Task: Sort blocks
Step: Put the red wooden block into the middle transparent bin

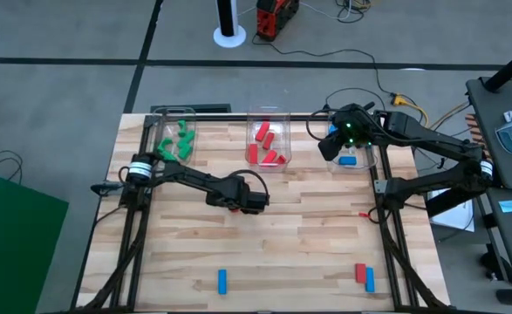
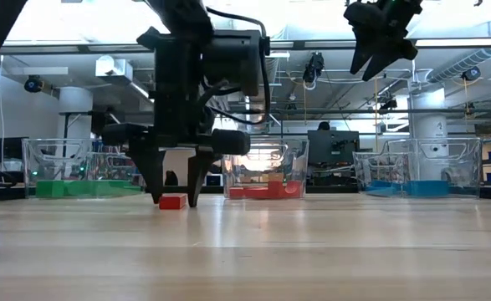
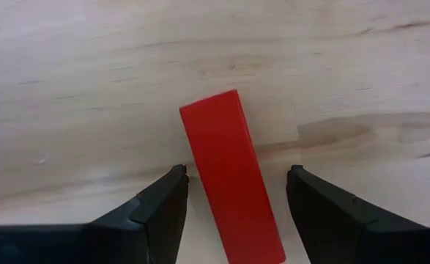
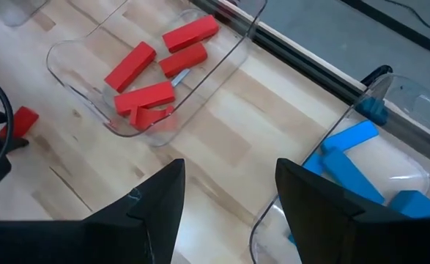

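No text, label, brand, number or sign can be read anywhere in these views, neither on the blocks, the bins, the arms nor the room behind.

Grey floor (image 1: 55,96), bright ceiling lights (image 2: 329,12), cluttered lab beyond.

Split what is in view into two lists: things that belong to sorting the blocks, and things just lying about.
Job:
red block between the open left gripper
blue block, red and blue pair on the table
green, red, blue blocks in bins
open right gripper

Lying about:
cables
red device
white post
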Motion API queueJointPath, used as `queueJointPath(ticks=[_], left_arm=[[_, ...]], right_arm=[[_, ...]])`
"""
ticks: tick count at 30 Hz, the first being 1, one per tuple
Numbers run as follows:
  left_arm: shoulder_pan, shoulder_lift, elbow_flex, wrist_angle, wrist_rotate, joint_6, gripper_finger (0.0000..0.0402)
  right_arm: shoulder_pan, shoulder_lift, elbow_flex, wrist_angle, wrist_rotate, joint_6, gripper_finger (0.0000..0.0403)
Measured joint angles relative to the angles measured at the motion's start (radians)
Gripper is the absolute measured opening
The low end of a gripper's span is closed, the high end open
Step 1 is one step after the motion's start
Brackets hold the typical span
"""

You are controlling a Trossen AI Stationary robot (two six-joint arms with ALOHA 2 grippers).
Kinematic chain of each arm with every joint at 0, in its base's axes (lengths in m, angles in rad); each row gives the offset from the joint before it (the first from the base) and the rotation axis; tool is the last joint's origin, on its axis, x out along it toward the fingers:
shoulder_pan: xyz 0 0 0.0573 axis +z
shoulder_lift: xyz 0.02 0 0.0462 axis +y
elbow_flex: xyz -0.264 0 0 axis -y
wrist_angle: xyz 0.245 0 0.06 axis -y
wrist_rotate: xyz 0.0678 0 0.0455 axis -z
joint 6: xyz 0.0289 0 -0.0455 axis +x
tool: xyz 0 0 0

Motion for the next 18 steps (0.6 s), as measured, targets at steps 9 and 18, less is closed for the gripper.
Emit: queueJointPath(ticks=[9,18], left_arm=[[-0.001,0.0,0.0,0.014,-0.009,0.018,0.0171],[-0.001,-0.007,-0.001,0.015,0.007,0.073,0.0071]], right_arm=[[0.0,0.0,0.0,-0.007,-0.001,0.029,0.0206],[0.0,0.0,0.0,-0.007,-0.001,0.033,0.0206]])
